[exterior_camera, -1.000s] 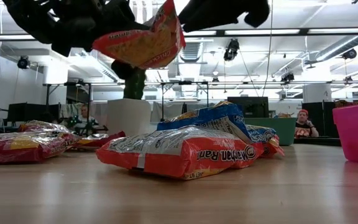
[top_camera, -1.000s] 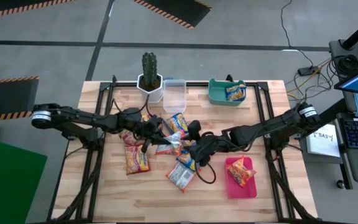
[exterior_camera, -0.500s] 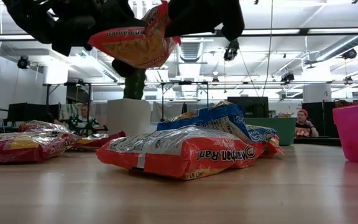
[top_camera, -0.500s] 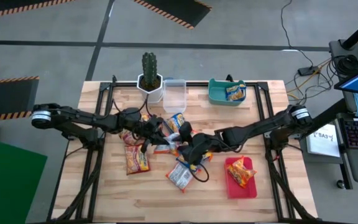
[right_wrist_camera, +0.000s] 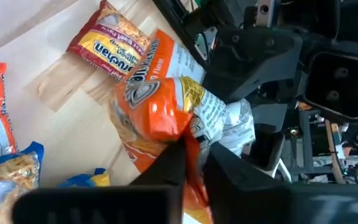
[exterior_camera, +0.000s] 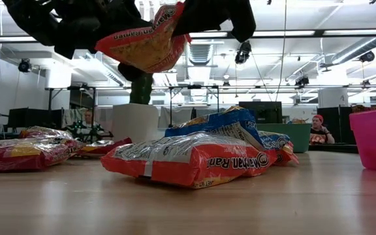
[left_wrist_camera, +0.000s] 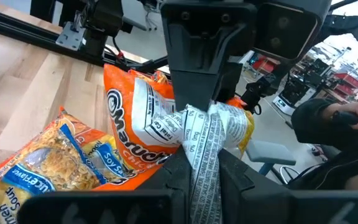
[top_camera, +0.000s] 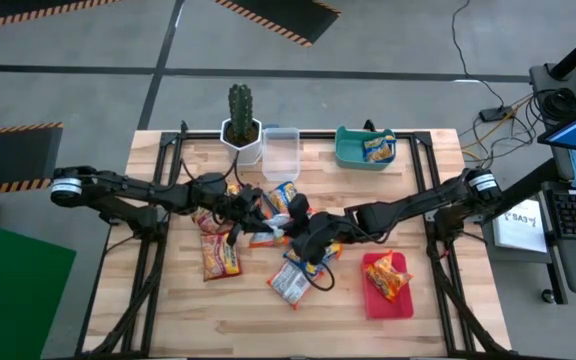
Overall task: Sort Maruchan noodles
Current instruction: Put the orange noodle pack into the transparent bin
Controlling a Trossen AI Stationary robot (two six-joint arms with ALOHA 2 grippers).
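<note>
An orange Maruchan noodle packet (exterior_camera: 145,42) hangs in the air over the table's middle, between my two grippers. My left gripper (left_wrist_camera: 205,182) is shut on one crinkled end of it. My right gripper (right_wrist_camera: 193,167) is shut on the opposite end and comes from the table's right. In the high view the two grippers (top_camera: 256,218) (top_camera: 296,228) nearly meet above the loose packets. Other packets lie flat on the wood: a red one (top_camera: 218,255), a silvery one (top_camera: 290,283), and an orange-and-blue heap (exterior_camera: 194,156). My left gripper pinches the packet's crumpled white-printed end (left_wrist_camera: 204,146) between its two fingers, reaching nearly level from the table's left. The packet is lifted clear of the table and stretches away toward the other gripper. My right gripper pinches the packet's orange end seam (right_wrist_camera: 188,140) between its two fingers, slanting down from the table's right. The packet hangs clear of the table, bunched up between the two grippers.
At the far edge stand a potted cactus (top_camera: 240,125), a clear container (top_camera: 280,152) and a teal bin (top_camera: 350,152) holding a packet. A red tray (top_camera: 373,300) with one packet lies near right. Black frame rails run along both sides of the table.
My right gripper has moved toward the table's left, up to the hanging packet, and has shut on its free end. The packet, held by the left gripper all along, has tipped slightly and is now gripped at both ends.
</note>
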